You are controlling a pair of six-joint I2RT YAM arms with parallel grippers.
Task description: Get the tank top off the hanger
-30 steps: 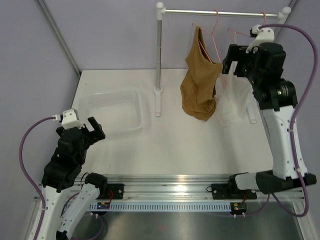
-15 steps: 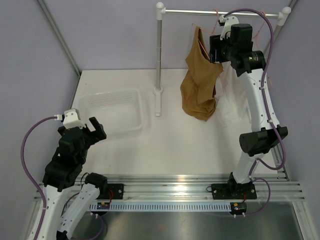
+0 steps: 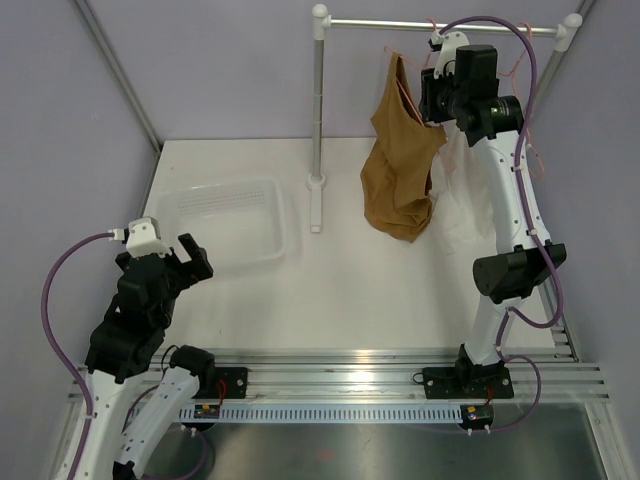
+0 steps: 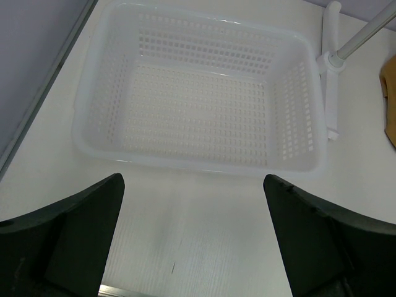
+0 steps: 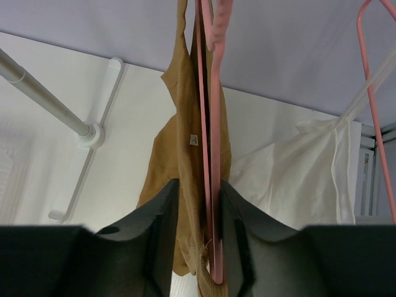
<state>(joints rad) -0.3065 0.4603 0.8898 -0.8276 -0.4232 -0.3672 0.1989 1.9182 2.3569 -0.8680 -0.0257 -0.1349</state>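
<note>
The tan-brown tank top [image 3: 400, 175] hangs from the rail on a pink wire hanger [image 5: 213, 154]. My right gripper [image 3: 432, 100] is raised to the hanger's shoulder. In the right wrist view its gripper [image 5: 198, 184] has the jaws drawn in on the pink wire, with a ribbed strap of the tank top [image 5: 179, 142] caught between them too. My left gripper [image 3: 190, 255] stays low at the front left, open and holding nothing. In the left wrist view that gripper [image 4: 192, 179] hovers over bare table.
A white perforated basket [image 3: 225, 225] sits ahead of the left gripper, its near rim [image 4: 198, 170] close by. The rail [image 3: 380, 23] stands on a post [image 3: 317, 110]. A white sheer top [image 5: 297, 173] on another pink hanger [image 5: 371, 93] hangs to the right.
The right arm swung left from the white sheer top to the tank top's hanger, and its jaws narrowed from wide open onto the wire and strap. The left arm stayed still.
</note>
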